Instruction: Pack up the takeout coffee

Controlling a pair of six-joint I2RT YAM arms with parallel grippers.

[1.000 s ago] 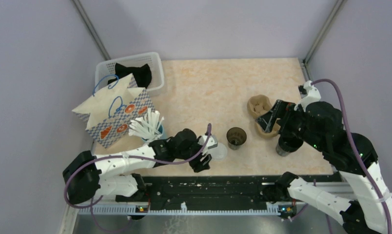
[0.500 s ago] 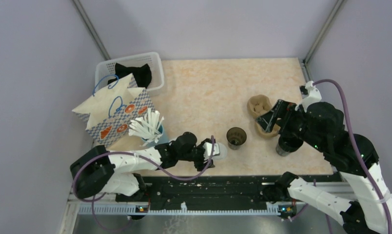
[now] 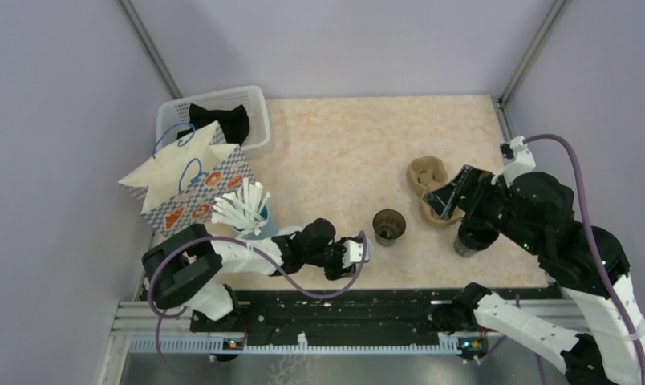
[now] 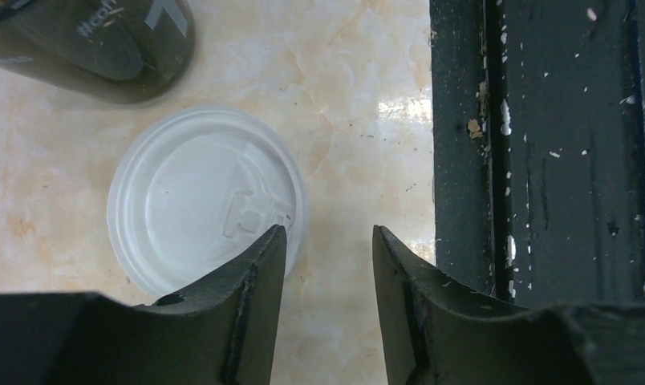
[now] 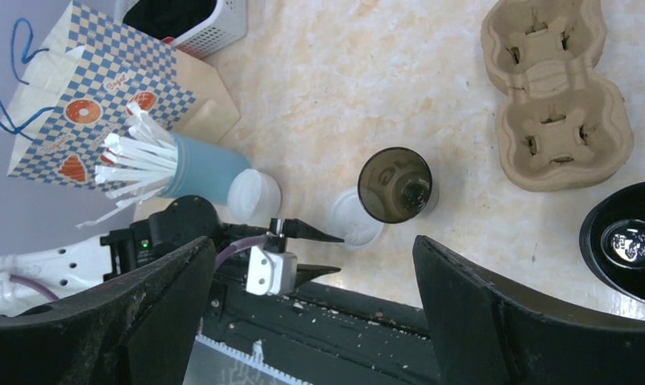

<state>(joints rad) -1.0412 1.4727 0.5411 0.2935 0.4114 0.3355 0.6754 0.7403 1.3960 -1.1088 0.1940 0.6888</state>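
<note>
The takeout coffee cup (image 3: 389,226), dark brown, stands upright with no lid on it (image 5: 395,184). A round greyish-white lid (image 4: 199,200) lies flat on the table just beside it (image 5: 356,221). My left gripper (image 4: 327,237) lies low at the lid's near edge (image 3: 355,253). It is open, with one finger over the lid's rim and only bare table in the gap. My right gripper (image 5: 313,241) hangs wide open high over the table's right side (image 3: 446,196), holding nothing.
A black cup (image 5: 628,241) stands under my right arm, beside a cardboard cup carrier (image 3: 428,184). On the left are a checked paper bag (image 3: 192,188), a white basket (image 3: 215,116), a light blue cup of straws (image 3: 243,210) and a second lid (image 5: 253,195). A black rail (image 3: 343,309) runs along the near edge.
My left gripper has dropped and slid right up to the lid, and its jaws have narrowed. The right arm has shifted only slightly.
</note>
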